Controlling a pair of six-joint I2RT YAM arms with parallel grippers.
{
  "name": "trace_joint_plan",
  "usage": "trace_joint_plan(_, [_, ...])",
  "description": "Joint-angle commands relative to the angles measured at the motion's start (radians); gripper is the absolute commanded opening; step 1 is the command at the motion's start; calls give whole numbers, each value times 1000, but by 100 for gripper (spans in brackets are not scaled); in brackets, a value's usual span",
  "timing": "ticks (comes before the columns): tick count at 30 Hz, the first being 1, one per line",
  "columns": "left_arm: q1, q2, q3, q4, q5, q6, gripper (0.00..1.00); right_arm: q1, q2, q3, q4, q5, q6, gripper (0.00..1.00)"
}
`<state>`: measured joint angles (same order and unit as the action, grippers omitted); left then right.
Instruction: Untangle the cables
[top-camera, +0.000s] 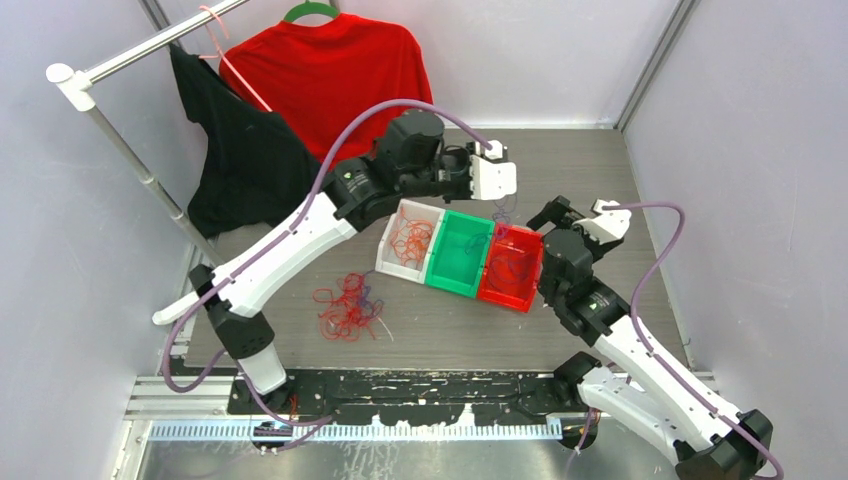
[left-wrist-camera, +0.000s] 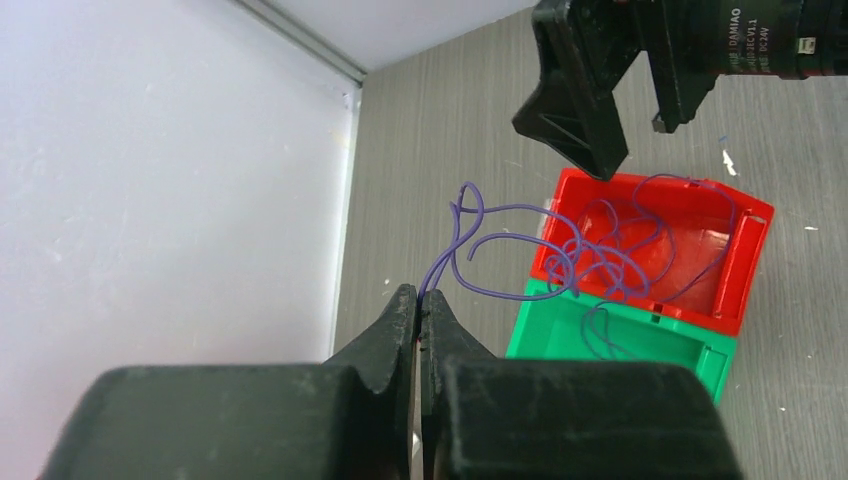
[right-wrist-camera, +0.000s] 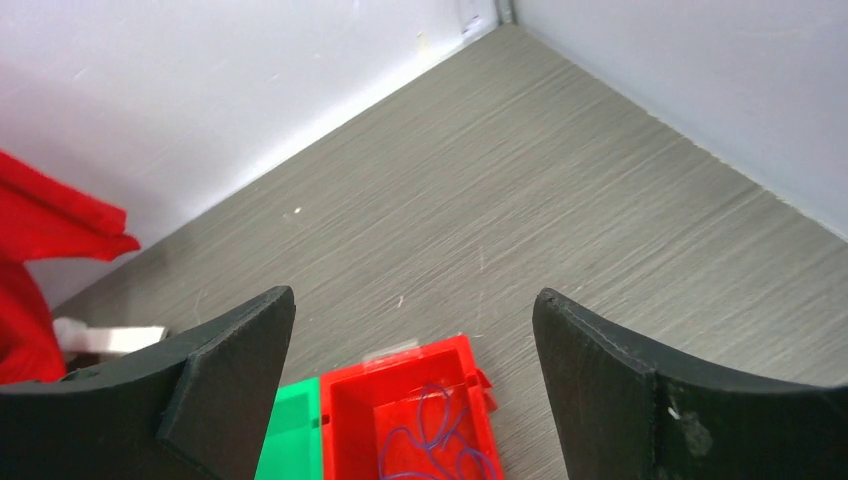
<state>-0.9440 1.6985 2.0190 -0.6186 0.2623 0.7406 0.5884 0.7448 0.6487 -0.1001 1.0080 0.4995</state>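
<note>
One purple cable (left-wrist-camera: 590, 262) pinched in left gripper (left-wrist-camera: 418, 302), seemingly draped over red bin rim (left-wrist-camera: 752, 262), right gripper (right-wrist-camera: 412, 300) spread.

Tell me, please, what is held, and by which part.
The left gripper pinches the purple cable by a strand outside the red bin; the right gripper holds nothing.

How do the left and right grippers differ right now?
The left gripper is shut, pinching a purple wire that trails into the red bin; the right gripper is wide open and holds nothing. The left gripper sits beyond the bins' far side, the right gripper to the red bin's right. Both are well above the red bin's height.
</note>
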Motion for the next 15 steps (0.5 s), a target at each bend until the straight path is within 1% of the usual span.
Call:
trace_joint_plan(1, [-21, 30, 55, 91, 30, -20, 0, -28, -35, 44, -7, 138, 32, 93])
trace_joint_plan(5, [-32, 56, 54, 113, 42, -41, 0, -69, -52, 45, -5, 180, 17, 93])
trace_joint_plan(10, [-47, 79, 35, 155, 61, -76, 0, -130, -62, 42, -13, 195, 18, 93])
trace_joint_plan(15, [-49, 120, 28, 200, 60, -180, 0, -179, -56, 41, -25, 170, 35, 94])
